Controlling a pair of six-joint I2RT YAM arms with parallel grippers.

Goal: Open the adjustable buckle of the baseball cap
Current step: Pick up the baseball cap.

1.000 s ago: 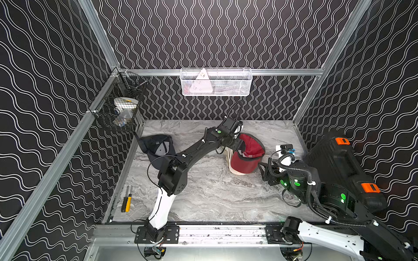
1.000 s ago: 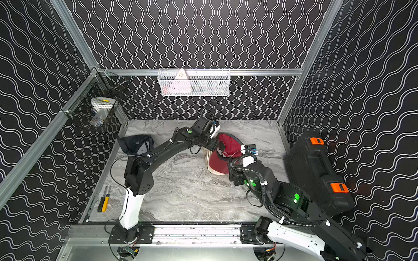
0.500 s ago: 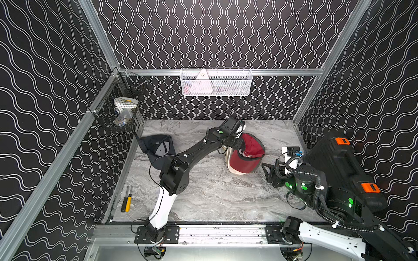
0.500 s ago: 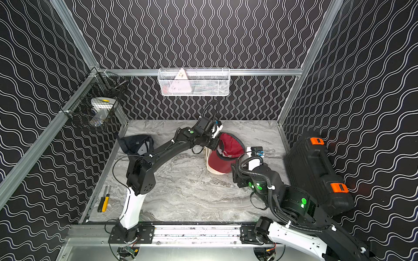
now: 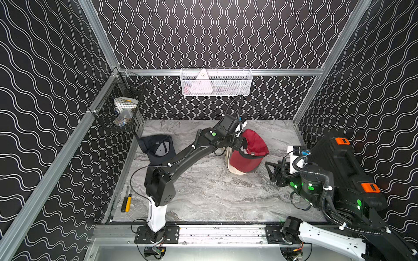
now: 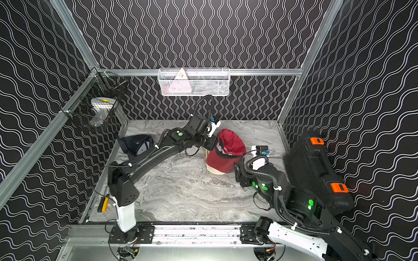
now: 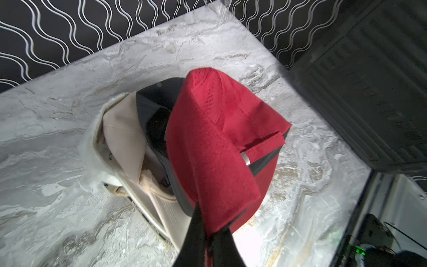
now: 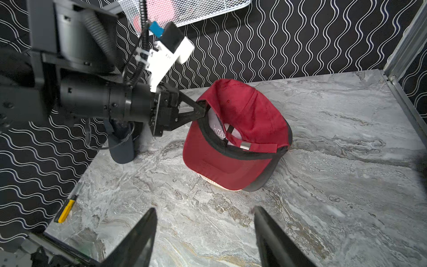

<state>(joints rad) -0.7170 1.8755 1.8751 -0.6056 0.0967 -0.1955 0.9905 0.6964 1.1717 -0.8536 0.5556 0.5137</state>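
I count 4 caps. A red cap sits nested over a dark grey cap and a cream cap. These 3 are stacked toward the back of the counter, between the 2 arms. 1 navy cap lies off by the left wall.

There are 2 claws. The left claw is pinched tight on the red cap's back rim. The right claw stands wide, holding nothing, near the cap but apart from it.

1 silver buckle sits on the red strap, with the strap threaded through it.

1 white basket and 1 black basket hang on the walls; I cannot make out their contents. 1 black case stands at the right.

The cream cap is mostly covered, the grey one shows only edges, and the right arm runs out of view.
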